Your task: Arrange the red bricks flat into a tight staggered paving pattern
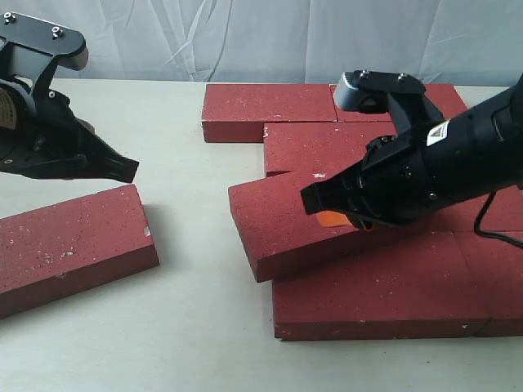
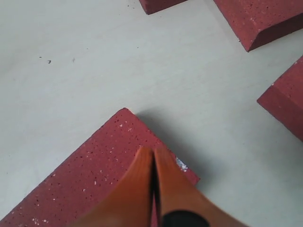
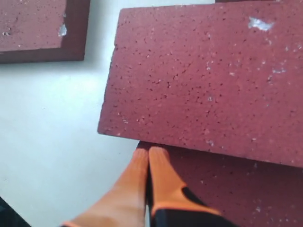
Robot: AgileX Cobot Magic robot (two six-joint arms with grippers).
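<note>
Presently — seating step — a skewed brick is shown propped on the laid bricks; a loose brick lies well left. Left gripper and right gripper are clenched, empty. Next, the skewed brick must be nudged flat.

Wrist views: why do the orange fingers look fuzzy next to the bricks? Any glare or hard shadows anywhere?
Left wrist view: the left gripper's fingers sit close to the lens and blur, while speckles on the loose brick are crisp. Right wrist view: the right gripper's fingers are equally soft, grain of the tilted brick readable. Exterior view: even light, soft shadow beside the loose brick, no glare.
</note>
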